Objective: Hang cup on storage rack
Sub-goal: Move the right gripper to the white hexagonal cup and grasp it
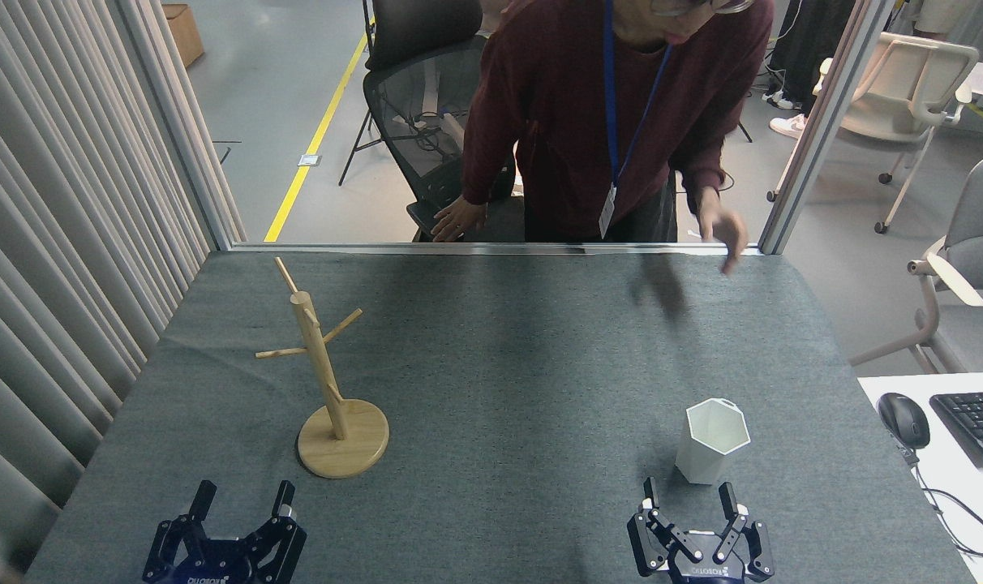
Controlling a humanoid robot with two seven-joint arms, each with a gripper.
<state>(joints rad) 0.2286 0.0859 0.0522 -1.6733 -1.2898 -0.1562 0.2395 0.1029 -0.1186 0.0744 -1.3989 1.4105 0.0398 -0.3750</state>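
Nearest the camera, both claws wait low at the front edge of the table (491,357), each with its fingers spread and nothing between them. The right gripper (691,496) sits just in front of the cup (711,440), a little to the cup's left, so a short push forward should bring the fingers around it; that looks like the reason the cup was set on this side. The left gripper (243,496) is well apart from the cup, far off to its left, and nearer to the rack.

The cup stands upright on the grey cloth, mouth up, its small rim tab on the far edge, turned away from the robot. Nothing touches it. The tab will likely have to be turned toward a peg before hanging.

The rack (333,389) stands well to the left of the cup and slightly farther back, free on its round base, pegs bare. The task looks not yet begun.

Beyond the cup, at the table's far edge, a person (613,113) leans over, one hand (725,231) hanging above the back corner, well clear of the cup.
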